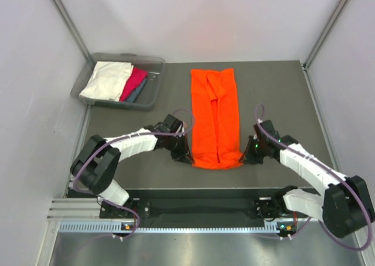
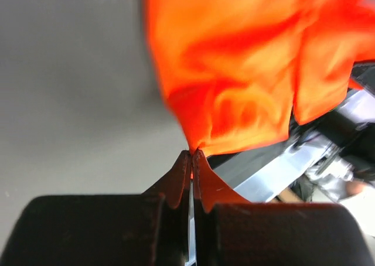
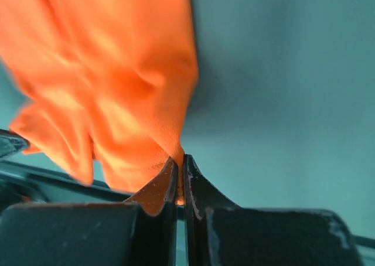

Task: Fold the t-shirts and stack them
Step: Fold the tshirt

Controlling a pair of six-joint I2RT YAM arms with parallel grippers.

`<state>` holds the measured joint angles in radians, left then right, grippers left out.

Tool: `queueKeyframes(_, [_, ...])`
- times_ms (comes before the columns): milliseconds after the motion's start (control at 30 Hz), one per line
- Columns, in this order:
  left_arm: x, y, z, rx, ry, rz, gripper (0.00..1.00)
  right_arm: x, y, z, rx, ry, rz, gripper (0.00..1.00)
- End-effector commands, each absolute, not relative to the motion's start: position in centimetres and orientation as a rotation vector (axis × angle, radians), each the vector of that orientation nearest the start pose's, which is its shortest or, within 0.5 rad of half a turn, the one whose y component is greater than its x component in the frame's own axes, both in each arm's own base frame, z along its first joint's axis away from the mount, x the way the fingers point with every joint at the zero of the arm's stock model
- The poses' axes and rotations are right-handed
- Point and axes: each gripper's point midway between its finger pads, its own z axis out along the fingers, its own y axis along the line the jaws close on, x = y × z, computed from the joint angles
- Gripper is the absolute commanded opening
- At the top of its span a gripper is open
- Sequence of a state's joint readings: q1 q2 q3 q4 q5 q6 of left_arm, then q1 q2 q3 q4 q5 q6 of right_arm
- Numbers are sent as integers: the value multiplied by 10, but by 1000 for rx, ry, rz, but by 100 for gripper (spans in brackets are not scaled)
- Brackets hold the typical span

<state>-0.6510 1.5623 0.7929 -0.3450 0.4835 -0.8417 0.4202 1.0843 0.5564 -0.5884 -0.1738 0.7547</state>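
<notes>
Top external view: orange t-shirt (image 1: 215, 116), folded into a long strip on the surface (image 1: 281, 96); left hand (image 1: 188, 158) and right hand (image 1: 244, 159) each clamp one near corner.

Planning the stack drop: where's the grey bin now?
Top view: the grey bin sits at the far-left corner of the table, left of the orange t-shirt.

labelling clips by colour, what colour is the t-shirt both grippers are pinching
Bright orange, plain: the t-shirt shows best in the top external view.
</notes>
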Motion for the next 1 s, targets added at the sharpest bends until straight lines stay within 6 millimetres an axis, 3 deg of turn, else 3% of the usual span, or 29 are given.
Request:
queueKeyframes(0, [234,-277,73,-149,2845,-998,0,223,133,75,359,2701,565,0])
queueKeyframes(33, [253,-284,77,-152,2831,-1010,0,243,133,91,349,2656,582,0])
queueKeyframes(100, [274,-288,80,-174,2829,-1032,0,265,127,89,345,2682,577,0])
queueKeyframes(133, [297,-293,82,-188,2811,-1039,0,286,129,104,319,2643,589,0])
queueKeyframes(167, [307,-295,82,-196,2811,-1046,0,297,127,106,319,2642,586,0])
queueKeyframes(200, [317,-297,83,-206,2807,-1052,0,305,129,94,294,2690,585,0])
queueKeyframes(233, [338,-299,83,-233,2789,-1060,0,323,134,107,265,2660,607,0])
queueKeyframes(300, [366,-299,92,-266,2749,-1081,0,347,138,107,245,2665,636,0])
queueKeyframes(333, [374,-297,82,-287,2762,-1070,0,354,140,107,241,2667,642,0])
queueKeyframes(400, [397,-293,88,-312,2732,-1078,0,373,141,107,245,2668,669,0])
queueKeyframes(433, [402,-291,78,-339,2750,-1078,0,379,142,108,243,2666,686,0])
queueKeyframes(533, [421,-287,75,-386,2736,-1100,0,398,143,112,250,2655,719,0])
queueKeyframes(700, [446,-283,79,-415,2677,-1156,0,427,137,108,245,2651,746,0])
queueKeyframes(967, [469,-294,72,-425,2646,-1243,0,450,132,101,256,2663,780,1])
